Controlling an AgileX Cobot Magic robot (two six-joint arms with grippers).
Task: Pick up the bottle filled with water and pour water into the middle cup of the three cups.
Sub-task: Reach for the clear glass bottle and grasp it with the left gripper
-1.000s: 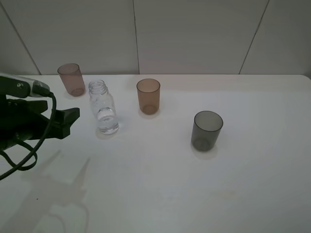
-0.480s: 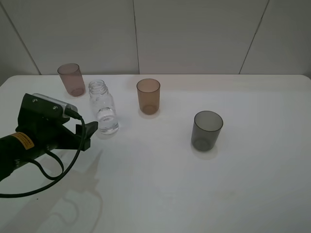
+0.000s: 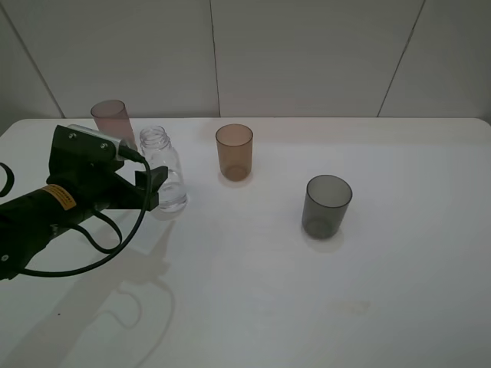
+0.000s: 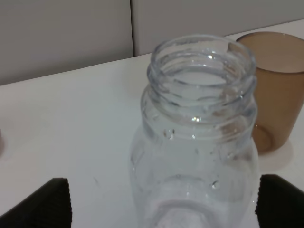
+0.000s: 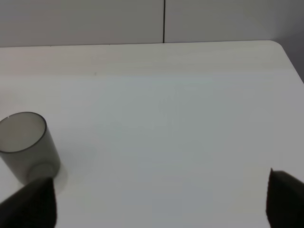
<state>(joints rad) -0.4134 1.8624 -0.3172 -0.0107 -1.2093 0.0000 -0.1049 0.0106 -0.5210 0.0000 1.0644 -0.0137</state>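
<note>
The clear bottle (image 3: pixel 164 170) stands uncapped with water in its base, left of the amber middle cup (image 3: pixel 234 152). My left gripper (image 3: pixel 158 190) is open and its dark fingers (image 3: pixel 152 186) reach the bottle's lower body. In the left wrist view the bottle (image 4: pixel 199 137) stands between the two fingertips (image 4: pixel 47 202) with gaps on both sides, and the amber cup (image 4: pixel 278 90) is behind it. The mauve-pink cup (image 3: pixel 109 113) is partly hidden behind my left arm. The dark grey cup (image 3: pixel 327 205) stands at the right. My right gripper (image 5: pixel 156 209) is open and empty, with the grey cup (image 5: pixel 26 145) beside it.
The white table (image 3: pixel 307 307) ends at a white panelled wall (image 3: pixel 307 54) at the back. My left arm's cable (image 3: pixel 100 245) loops over the table at the left front. The right arm does not show in the exterior high view.
My left arm has moved right and towards the back, from the left edge up to the bottle, so its open fingers now flank the bottle. Bottle and cups have not moved.
</note>
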